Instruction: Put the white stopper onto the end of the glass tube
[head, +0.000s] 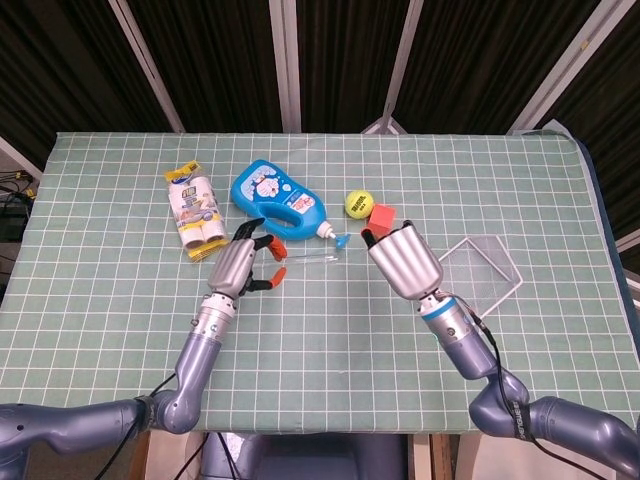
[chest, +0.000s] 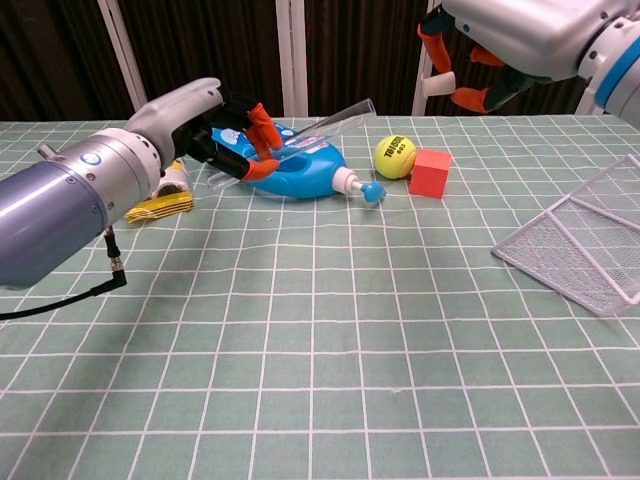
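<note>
My left hand (head: 240, 268) (chest: 215, 125) pinches a clear glass tube (chest: 325, 120) (head: 312, 258) by one end and holds it in the air, its free end pointing right and slightly up. My right hand (head: 402, 260) (chest: 505, 45) is raised to the right of that end and pinches a small white stopper (chest: 435, 84) between its orange fingertips. A gap separates the stopper from the tube's open end. In the head view the stopper is hidden behind the right hand.
A blue detergent bottle (head: 275, 199) (chest: 290, 165) lies behind the tube. A yellow tennis ball (head: 358, 204) (chest: 395, 156) and a red cube (head: 383, 214) (chest: 431, 173) sit right of it. A yellow packet (head: 195, 211) lies far left, a wire mesh tray (head: 480, 275) (chest: 580, 250) at right.
</note>
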